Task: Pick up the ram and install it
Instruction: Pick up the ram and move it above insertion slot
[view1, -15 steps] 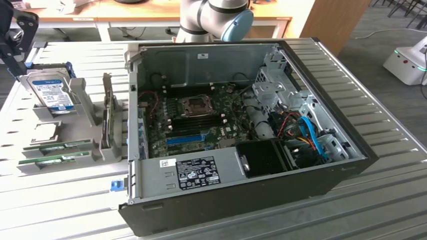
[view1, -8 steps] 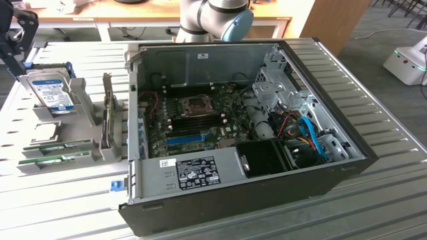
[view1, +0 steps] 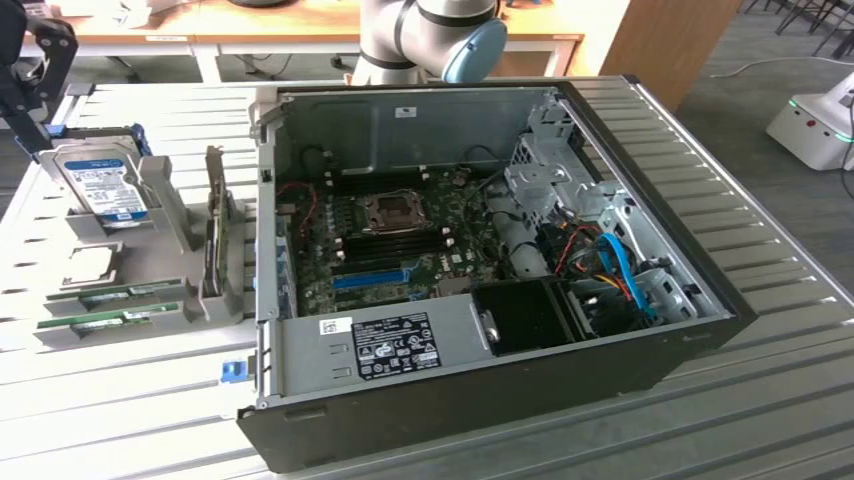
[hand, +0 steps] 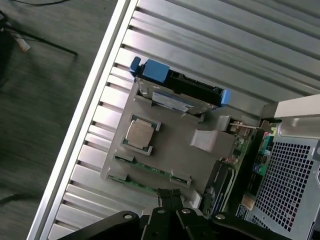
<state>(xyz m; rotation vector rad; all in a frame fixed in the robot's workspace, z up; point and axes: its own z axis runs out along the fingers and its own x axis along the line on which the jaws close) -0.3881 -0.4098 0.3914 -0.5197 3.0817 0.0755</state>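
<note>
The gripper hangs over the grey holder on the bench, its fingers clenched together on nothing. The ram stands on its long edge in that holder, with a second stick just beside it (the two look alike). Risk, as I judge it: shut fingers would strike the board's edge rather than straddle it, and the close neighbour could be nudged or caught with it. Count: two ram sticks, one hard drive, one processor chip, one holder, one open computer case, one gripper. The chip sits near enough to be knocked too.
</note>
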